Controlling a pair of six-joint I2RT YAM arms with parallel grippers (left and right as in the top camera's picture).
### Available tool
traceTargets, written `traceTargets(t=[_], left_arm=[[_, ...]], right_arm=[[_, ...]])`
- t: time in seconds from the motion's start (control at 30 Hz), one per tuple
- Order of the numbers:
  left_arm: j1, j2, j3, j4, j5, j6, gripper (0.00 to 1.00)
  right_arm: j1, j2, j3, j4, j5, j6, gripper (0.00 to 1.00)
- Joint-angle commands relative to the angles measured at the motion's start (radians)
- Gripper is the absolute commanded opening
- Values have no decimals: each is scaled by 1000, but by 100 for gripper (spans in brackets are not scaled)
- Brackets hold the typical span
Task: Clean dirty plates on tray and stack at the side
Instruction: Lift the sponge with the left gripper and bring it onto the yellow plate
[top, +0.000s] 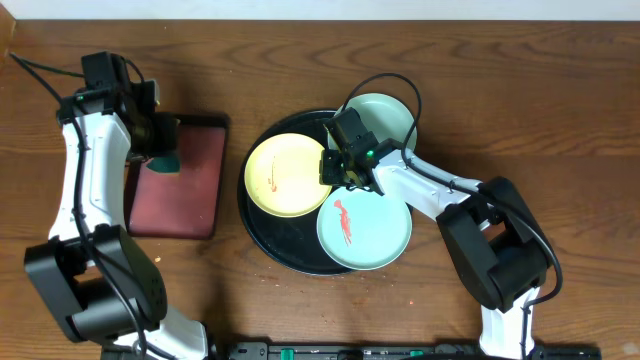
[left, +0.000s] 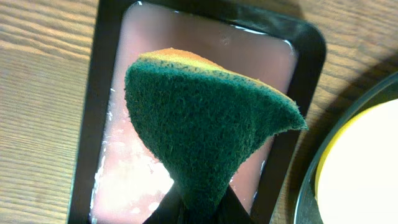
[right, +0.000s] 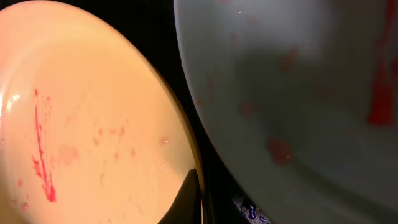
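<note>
The black round tray (top: 290, 255) holds a pale yellow plate (top: 280, 180) with red smears on its left side. A mint-blue plate (top: 372, 235) with a red smear lies at its front right. A second mint-blue plate (top: 385, 118) rests at the back right, partly over the rim. My right gripper (top: 345, 168) sits at the yellow plate's right rim. In the right wrist view both fingers pinch that rim of the yellow plate (right: 93, 112), next to the mint-blue plate (right: 298, 81). My left gripper (top: 158, 150) is shut on a green and yellow sponge (left: 205, 118).
A dark-red rectangular tray (top: 190, 185) lies left of the black tray. In the left wrist view its wet floor (left: 205, 43) is under the sponge. The yellow plate's edge (left: 364, 168) and the black tray's rim (left: 303, 196) show at the right there. Wooden table all round.
</note>
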Motion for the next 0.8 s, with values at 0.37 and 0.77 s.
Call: traceTargets(t=[0.37,0.77], left_arm=[[2,11,4,-2,10,-29,7],[-18,11,3,-3,10,-59,7]], right_arm=[[2,27,10,1,-10,-12,1],[1,27,10,2,-10,-12,1]])
